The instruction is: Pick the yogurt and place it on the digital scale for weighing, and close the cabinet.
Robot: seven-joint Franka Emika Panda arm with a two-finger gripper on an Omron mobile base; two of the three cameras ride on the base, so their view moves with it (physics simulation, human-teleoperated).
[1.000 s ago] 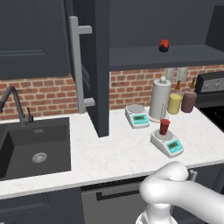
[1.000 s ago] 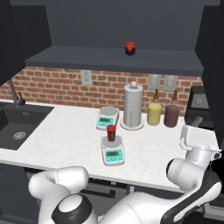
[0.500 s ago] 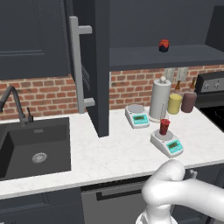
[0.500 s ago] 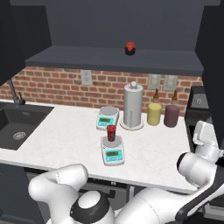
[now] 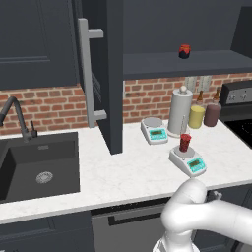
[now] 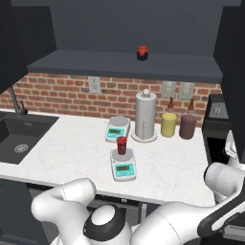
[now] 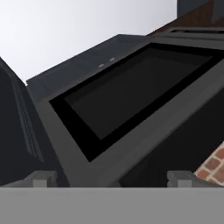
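Since 1 s ago the white arm has shifted in both base views: in the left base view its elbow bulges higher at the btm right, in the right base view the forearm has swung further to the right edge; things on the table haven't moved.

Left base view: white marble table (image 5: 123,172) w/ black sink (image 5: 37,170) and dark faucet (image 5: 17,115) at left, red brick backsplash behind. Cabinet (image 5: 106,74) hangs above; its door stands open, edge-on toward the camera, grey bar handle (image 5: 87,71) facing left. Yogurt (image 5: 185,142) stands upright on the pan of the digital scale (image 5: 189,161), which sits diagonal near the table's front. Second scale (image 5: 154,131) set square further back, just beside a paper towel roll (image 5: 180,112); yellow jar (image 5: 197,116) and dark maroon jar (image 5: 212,114) to its right. Squat red-and-black item (image 5: 184,51) on the cabinet shelf.

Right base view: same table, yogurt (image 6: 122,145) on the digital scale (image 6: 123,164), teal display facing front; no readable digits. Wall outlets on the brick, no writing legible.

Hand view: tool (image 7: 113,178) w/ fingers spread wide, nothing between them, pointing up at a dark recessed panel and pale ceiling; a bit of brick at the lower right. Yogurt is well apart from the tool.
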